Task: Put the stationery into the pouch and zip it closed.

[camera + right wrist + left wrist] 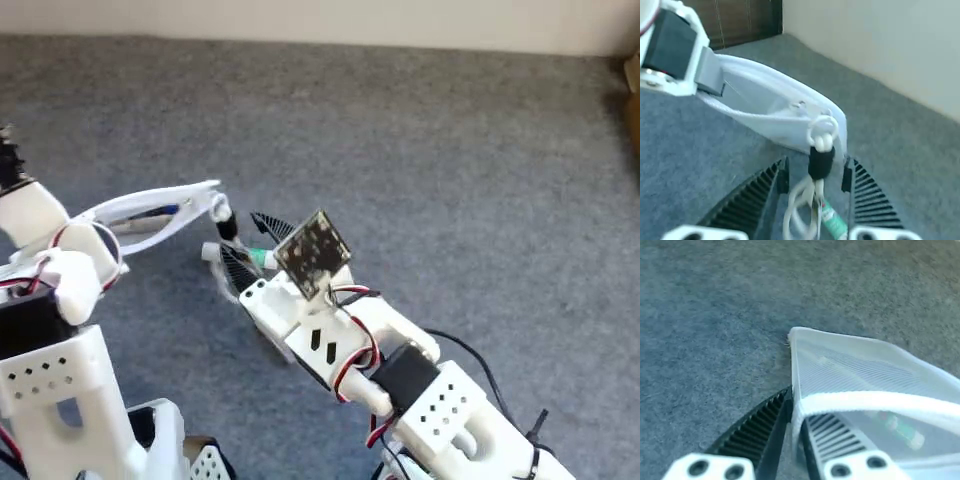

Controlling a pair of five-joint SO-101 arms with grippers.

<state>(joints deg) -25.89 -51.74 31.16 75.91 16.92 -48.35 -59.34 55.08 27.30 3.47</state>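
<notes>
Over grey carpet point(450, 150), left hand point(796, 407) pinches the pouch point(855, 370); right hand point(815, 170) gapes around its zipper pull point(820, 161).

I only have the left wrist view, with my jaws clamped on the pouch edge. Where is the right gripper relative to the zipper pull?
Observer: The right gripper is open, with one of its jaws on either side of the zipper pull, not closed on it.
Operator: Is anything in the pouch yet?
Observer: In the high view, a blue pen shows through the pouch wall.
Operator: And the green thing I see through the mesh?
Observer: It looks to be outside the pouch. A green-and-white stick lies on the carpet below the right jaws.
</notes>
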